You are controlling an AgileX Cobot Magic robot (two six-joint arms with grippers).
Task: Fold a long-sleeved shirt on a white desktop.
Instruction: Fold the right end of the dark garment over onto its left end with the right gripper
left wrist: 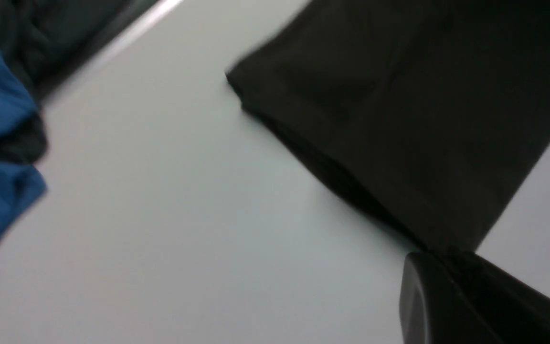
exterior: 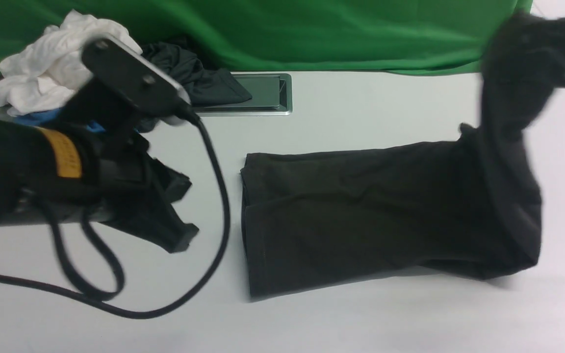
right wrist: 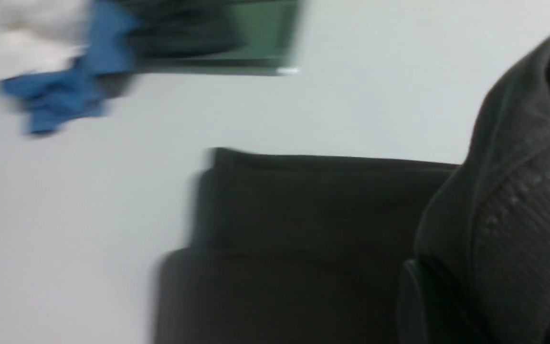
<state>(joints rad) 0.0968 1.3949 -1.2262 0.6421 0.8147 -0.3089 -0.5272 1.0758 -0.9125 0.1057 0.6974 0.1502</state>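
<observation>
We are holding the right end of the long-sleeved shirt [exterior: 361,215] lifted with our right gripper [right wrist: 490,306], which is pinching its ribbed hem, probably so that this end can be carried over the flat part. The rest of the shirt is lying as a folded band on the middle of the white desktop [exterior: 361,323]. Our left gripper [exterior: 184,240] is pressed together and empty, hovering towards the left edge, apart from the shirt, near the pile of white and blue garments [exterior: 47,73] at the far left corner
</observation>
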